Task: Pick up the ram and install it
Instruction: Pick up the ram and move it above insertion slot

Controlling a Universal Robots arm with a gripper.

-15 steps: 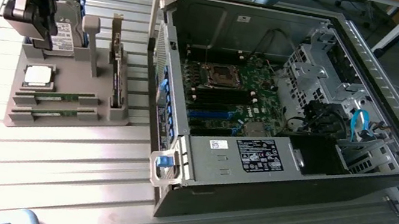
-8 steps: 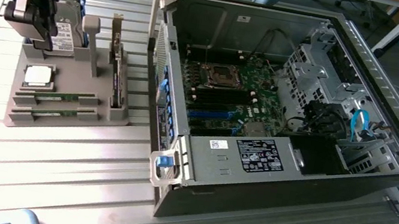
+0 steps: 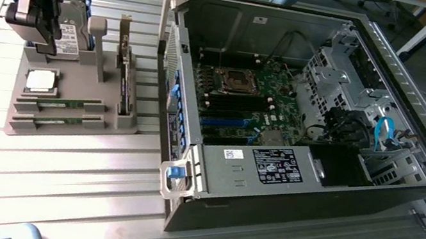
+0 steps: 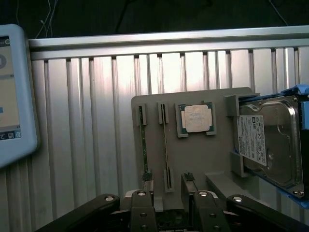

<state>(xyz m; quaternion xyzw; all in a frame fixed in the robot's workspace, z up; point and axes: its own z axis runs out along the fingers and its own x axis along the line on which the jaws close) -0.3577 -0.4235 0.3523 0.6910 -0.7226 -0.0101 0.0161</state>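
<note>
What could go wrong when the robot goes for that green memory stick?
The ram has a twin stick close beside it in the grey holder; the open gripper might nudge or grab both.
The processor and hard drive sit next to them, so a sideways drift could bump either.
The board's slots lie deep inside the case; the thin stick could clip its metal walls.

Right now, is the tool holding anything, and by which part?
Nothing is held. The tool is open over the grey tray, and both thin green ram sticks sit in its slots.
</note>
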